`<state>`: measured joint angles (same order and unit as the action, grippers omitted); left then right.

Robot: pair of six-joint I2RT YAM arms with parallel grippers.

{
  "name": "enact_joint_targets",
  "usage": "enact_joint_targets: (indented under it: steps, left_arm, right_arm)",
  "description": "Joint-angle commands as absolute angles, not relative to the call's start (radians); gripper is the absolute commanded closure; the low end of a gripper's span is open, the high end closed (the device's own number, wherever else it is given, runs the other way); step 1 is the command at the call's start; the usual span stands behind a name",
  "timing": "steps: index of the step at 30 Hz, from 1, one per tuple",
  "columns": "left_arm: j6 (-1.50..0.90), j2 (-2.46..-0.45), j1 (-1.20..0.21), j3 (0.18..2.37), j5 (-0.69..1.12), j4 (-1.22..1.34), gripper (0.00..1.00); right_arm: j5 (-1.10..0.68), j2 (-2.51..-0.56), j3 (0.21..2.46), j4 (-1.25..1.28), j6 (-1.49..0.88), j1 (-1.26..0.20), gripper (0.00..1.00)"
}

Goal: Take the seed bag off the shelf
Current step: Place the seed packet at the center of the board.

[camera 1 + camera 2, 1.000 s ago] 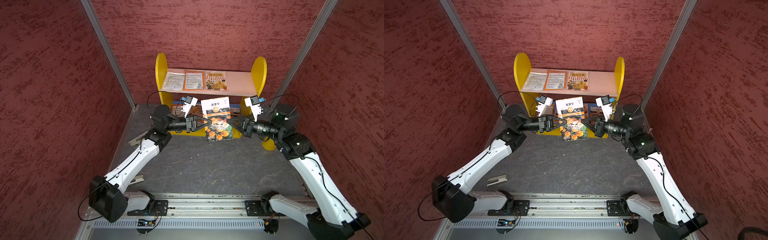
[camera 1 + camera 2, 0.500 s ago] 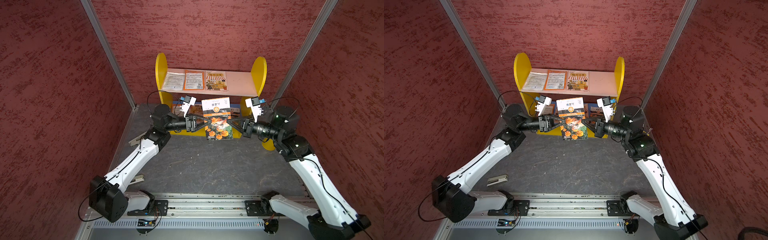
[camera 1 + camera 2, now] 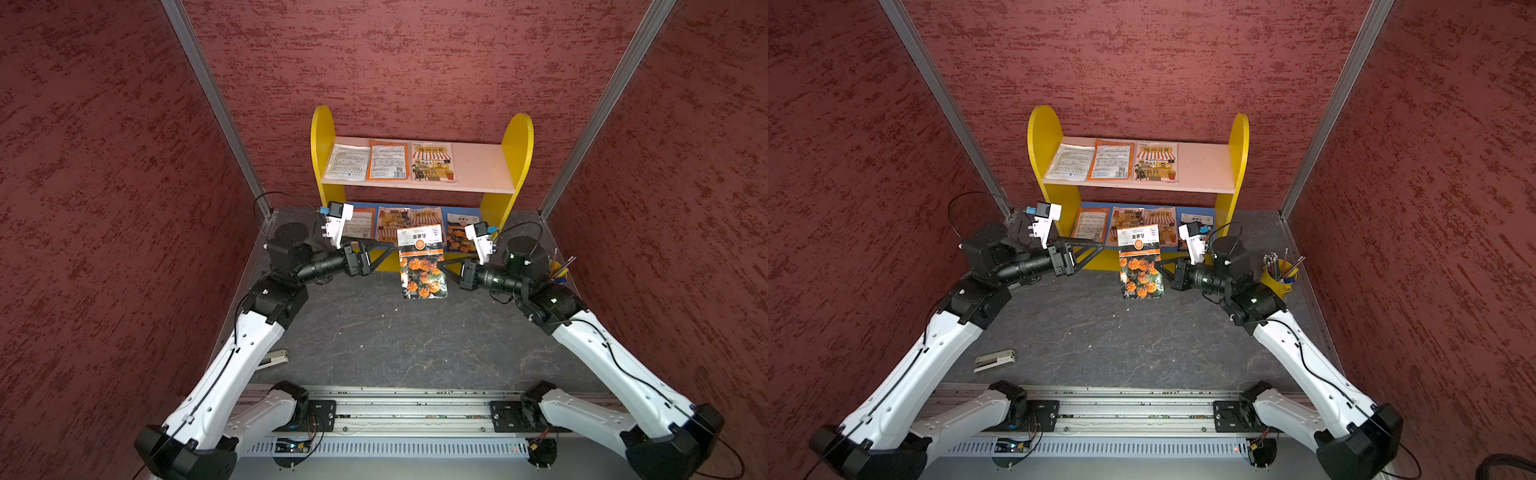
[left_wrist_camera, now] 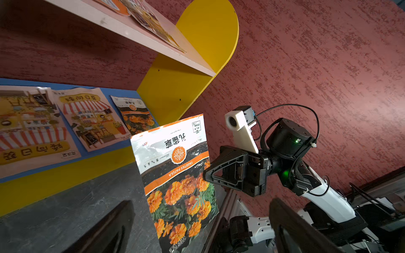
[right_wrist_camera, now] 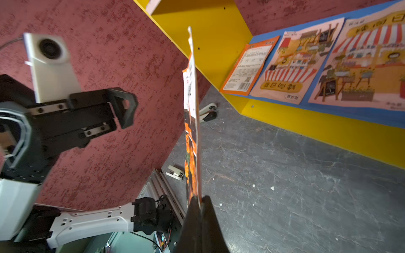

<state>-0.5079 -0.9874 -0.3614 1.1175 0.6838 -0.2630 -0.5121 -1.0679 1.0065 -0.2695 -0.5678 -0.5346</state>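
The seed bag [image 3: 420, 262] [image 3: 1140, 266], white-topped with orange marigolds, hangs upright in front of the shelf [image 3: 322, 137] [image 3: 1040, 137], off its boards. My right gripper [image 3: 441, 266] [image 3: 1159, 266] is shut on the bag's right edge; in the right wrist view its fingers [image 5: 192, 210] pinch the bag [image 5: 191, 109], seen edge-on. My left gripper [image 3: 384, 251] [image 3: 1092, 255] stands open just left of the bag, not touching it. In the left wrist view the bag [image 4: 175, 170] stands ahead of the left gripper [image 4: 201, 201], whose fingers are spread wide.
Several other seed bags lie on the pink upper board [image 3: 478, 166] and the blue lower board [image 4: 122, 96]. A stapler [image 3: 994, 360] lies on the dark floor at front left. A yellow pencil cup [image 3: 1277, 274] stands behind the right arm. Red walls close in on three sides.
My left gripper has opened, let go of the bag's left edge and drawn back a little. The right gripper has carried the bag slightly forward and down, away from the shelf.
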Motion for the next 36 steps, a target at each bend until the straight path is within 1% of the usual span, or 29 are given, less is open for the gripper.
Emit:
enact_joint_targets:
  steps: [1, 9, 12, 17, 25, 36]
  left_arm:
    - [-0.41, -0.937, -0.35, 1.091, 0.587, -0.416, 0.0]
    - [-0.34, -0.855, -0.344, 1.091, 0.523, -0.525, 0.0]
    - [-0.328, -0.829, -0.341, 1.091, 0.504, -0.54, 0.0]
    - [-0.329, -0.816, -0.34, 1.087, 0.493, -0.552, 0.0]
    - [-0.342, -0.819, -0.339, 1.064, 0.507, -0.534, 0.0]
    - [-0.346, -0.822, -0.339, 1.033, 0.514, -0.51, 0.0]
  right_arm:
    - [-0.375, -1.101, 0.958, -0.148, -0.64, -0.601, 1.0]
    - [-0.27, -1.269, 0.931, 0.007, -0.757, -0.746, 1.0]
    - [-0.234, -1.353, 0.945, 0.058, -0.793, -0.792, 1.0]
    - [-0.234, -1.536, 1.005, 0.134, -0.838, -0.848, 1.0]
    - [-0.196, -1.763, 1.12, 0.224, -0.891, -0.889, 1.0]
    - [-0.199, -1.974, 1.258, 0.237, -0.941, -0.897, 1.0]
